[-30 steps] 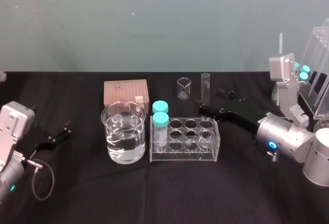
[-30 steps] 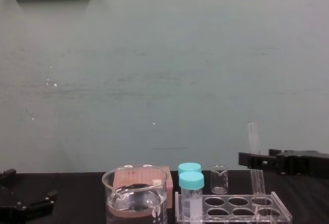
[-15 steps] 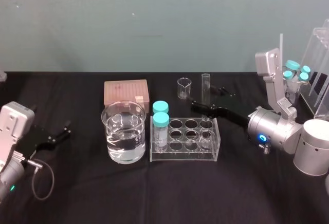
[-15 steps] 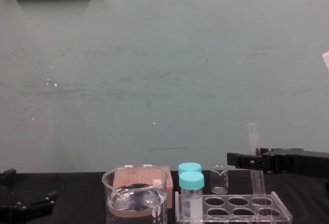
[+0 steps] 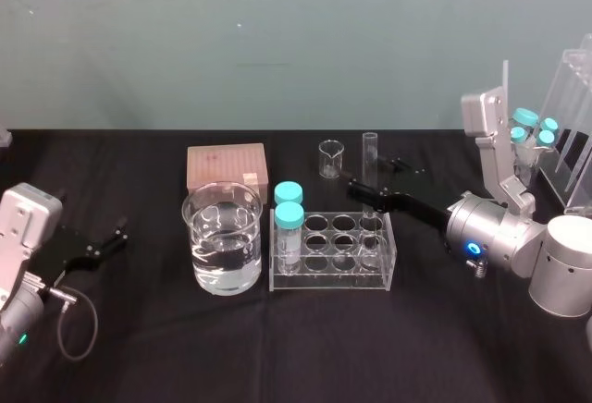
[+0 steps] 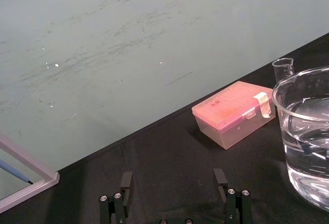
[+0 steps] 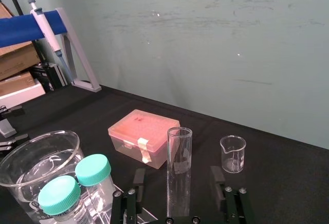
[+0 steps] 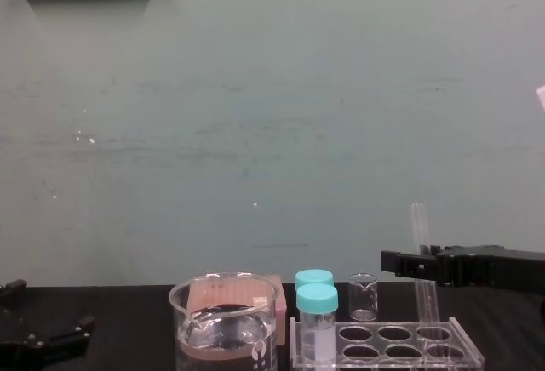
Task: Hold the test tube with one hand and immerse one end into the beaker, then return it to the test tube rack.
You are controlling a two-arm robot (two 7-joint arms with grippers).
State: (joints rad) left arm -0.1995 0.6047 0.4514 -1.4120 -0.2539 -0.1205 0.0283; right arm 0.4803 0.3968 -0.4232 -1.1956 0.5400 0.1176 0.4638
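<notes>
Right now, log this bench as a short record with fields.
long clear glass test tube: upright in the low clear acrylic rack, right end
right end effector: open, fingers either side of the tube, not gripping
left end effector: open, parked at far left
large clear glass beaker: holds water, left of the rack
two teal-capped vials: rack's left end

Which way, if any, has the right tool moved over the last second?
Yes: the right tool moved toward the robot's left, its tips reaching farther past the standing test tube in the chest view.
</notes>
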